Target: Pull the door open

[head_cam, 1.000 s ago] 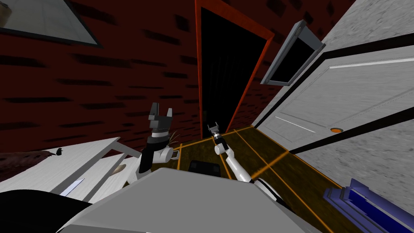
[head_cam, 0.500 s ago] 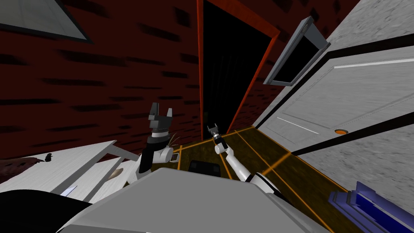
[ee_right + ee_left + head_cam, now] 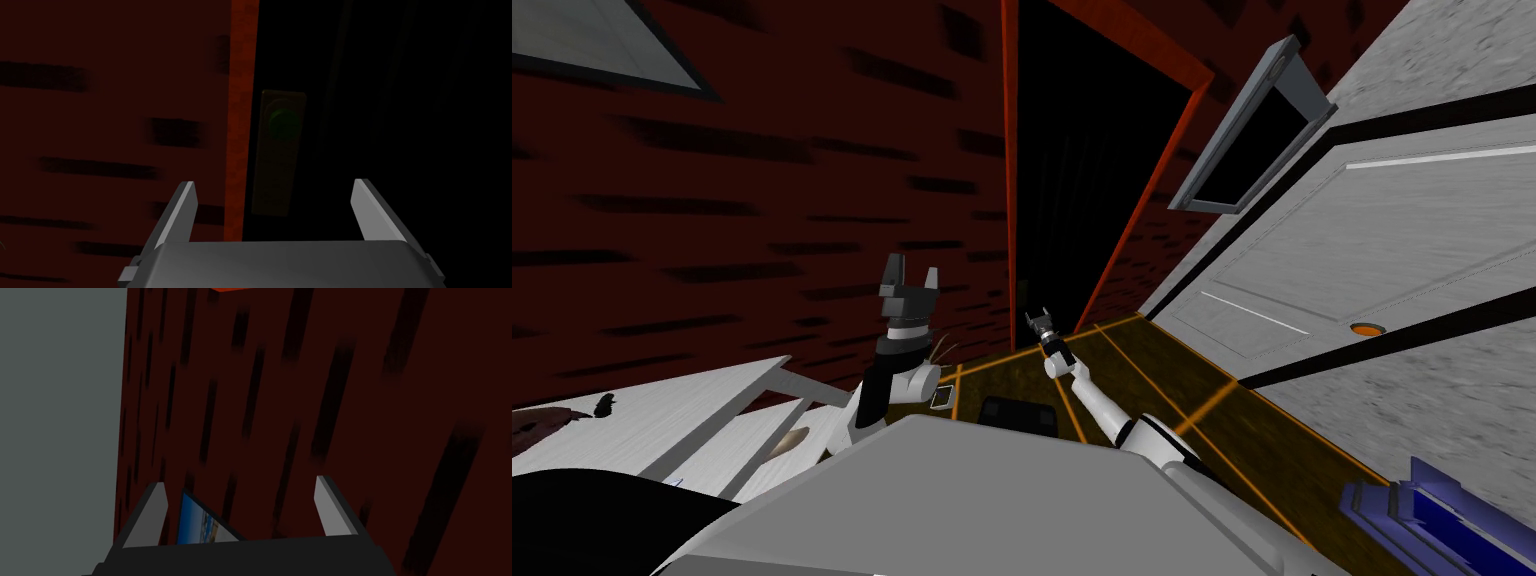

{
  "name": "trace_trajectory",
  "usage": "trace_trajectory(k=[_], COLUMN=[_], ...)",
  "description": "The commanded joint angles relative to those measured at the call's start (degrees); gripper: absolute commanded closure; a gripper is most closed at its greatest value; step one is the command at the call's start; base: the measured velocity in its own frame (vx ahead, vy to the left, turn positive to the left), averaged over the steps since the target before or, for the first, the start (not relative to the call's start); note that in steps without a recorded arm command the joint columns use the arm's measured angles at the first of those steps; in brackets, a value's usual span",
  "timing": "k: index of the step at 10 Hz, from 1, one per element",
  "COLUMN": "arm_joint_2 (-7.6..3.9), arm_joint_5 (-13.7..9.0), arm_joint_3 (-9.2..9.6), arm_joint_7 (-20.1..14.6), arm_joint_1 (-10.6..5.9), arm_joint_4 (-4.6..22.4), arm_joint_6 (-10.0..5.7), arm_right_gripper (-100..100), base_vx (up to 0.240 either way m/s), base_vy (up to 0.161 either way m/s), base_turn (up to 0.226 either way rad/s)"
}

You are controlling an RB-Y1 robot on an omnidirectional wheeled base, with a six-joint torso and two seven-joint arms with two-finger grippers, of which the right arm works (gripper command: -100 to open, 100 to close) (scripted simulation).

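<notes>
forward the robot has rolled, nearer the black door (image 3: 1057, 200) in its orange-red frame (image 3: 1009, 150). right gripper (image 3: 275, 184), blades spread and empty, faces the round dark-green knob (image 3: 281, 120) on an upright brass plate (image 3: 272, 180) straight ahead; left gripper (image 3: 909, 272), likewise spread, idles.

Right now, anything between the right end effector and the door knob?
Nothing visible. The right end effector, open, points at the knob on the dark door, beside the red frame, with open space between them.
</notes>
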Motion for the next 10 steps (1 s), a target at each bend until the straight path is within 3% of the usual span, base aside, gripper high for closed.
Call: trace_trajectory(k=[1, 6, 8, 9, 10], arm_joint_2=[-0.24, -1.27, -1.47, -1.46, -0.85], arm_joint_5=[-1.12, -4.76, -5.48, -5.24, -5.54], arm_joint_3=[0.9, 3.95, 4.56, 4.23, 3.2], arm_joint_7=[-1.58, -6.78, -7.82, -7.23, -7.01], arm_joint_1=[-1.03, -4.65, -5.37, -5.01, -5.66], arm_joint_4=[1.75, 7.72, 8.91, 8.16, 9.9], arm_joint_6=[-0.09, -0.57, -0.67, -0.42, -0.79], arm_right_gripper=[-100, -100, -100, -100, -100], base_vx=[0.099, 0.105, 0.109, 0.041, 0.01], base_vy=[0.045, 0.049, 0.045, 0.014, -0.004], base_turn=[-0.009, -0.009, -0.006, -0.001, 0.137])
